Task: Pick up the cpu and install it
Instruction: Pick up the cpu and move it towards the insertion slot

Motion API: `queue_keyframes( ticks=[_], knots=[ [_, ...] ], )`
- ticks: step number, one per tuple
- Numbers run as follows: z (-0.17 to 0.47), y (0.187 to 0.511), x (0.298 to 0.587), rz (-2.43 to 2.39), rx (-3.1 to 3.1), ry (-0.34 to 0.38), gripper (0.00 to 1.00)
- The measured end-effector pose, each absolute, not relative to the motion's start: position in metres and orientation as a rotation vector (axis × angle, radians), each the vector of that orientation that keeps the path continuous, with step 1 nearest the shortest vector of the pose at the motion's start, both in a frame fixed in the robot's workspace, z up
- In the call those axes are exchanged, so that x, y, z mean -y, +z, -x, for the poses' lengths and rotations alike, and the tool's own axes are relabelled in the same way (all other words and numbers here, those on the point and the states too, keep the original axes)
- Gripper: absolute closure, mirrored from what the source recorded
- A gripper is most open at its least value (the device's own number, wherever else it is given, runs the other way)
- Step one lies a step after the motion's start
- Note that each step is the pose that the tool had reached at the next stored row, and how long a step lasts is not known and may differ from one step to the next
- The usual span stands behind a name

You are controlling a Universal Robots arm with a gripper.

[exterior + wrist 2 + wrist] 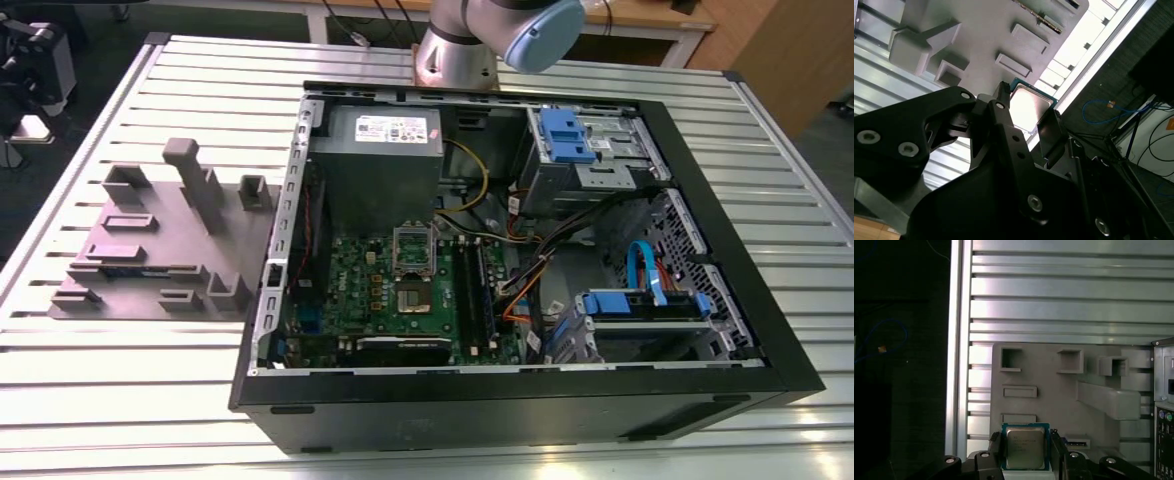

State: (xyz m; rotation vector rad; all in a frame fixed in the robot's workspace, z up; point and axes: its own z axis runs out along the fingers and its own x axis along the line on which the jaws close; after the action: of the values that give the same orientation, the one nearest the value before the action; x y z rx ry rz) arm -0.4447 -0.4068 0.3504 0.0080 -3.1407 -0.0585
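The end effector (1025, 446) clasped the cpu (1025, 450) by opposite edges above the grey tray (1054, 400), where keeping it level looked wise.

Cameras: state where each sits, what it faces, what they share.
Exterior view: high up, looking down on the computer case and grey fixture; arm at the top edge.
Second wrist view: behind the gripper, facing the cpu it grips.
First wrist view: looks past the fingers at the fixture.
Shared: cpu in both wrist views; fixture in all.
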Motion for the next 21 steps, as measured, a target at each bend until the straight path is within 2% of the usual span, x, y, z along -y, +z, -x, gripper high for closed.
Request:
queue_keyframes(
  ticks=[21],
  knots=[
    [0.4446,0.3552,0.4068,-0.008,3.141,-0.059,0.53]
  ],
)
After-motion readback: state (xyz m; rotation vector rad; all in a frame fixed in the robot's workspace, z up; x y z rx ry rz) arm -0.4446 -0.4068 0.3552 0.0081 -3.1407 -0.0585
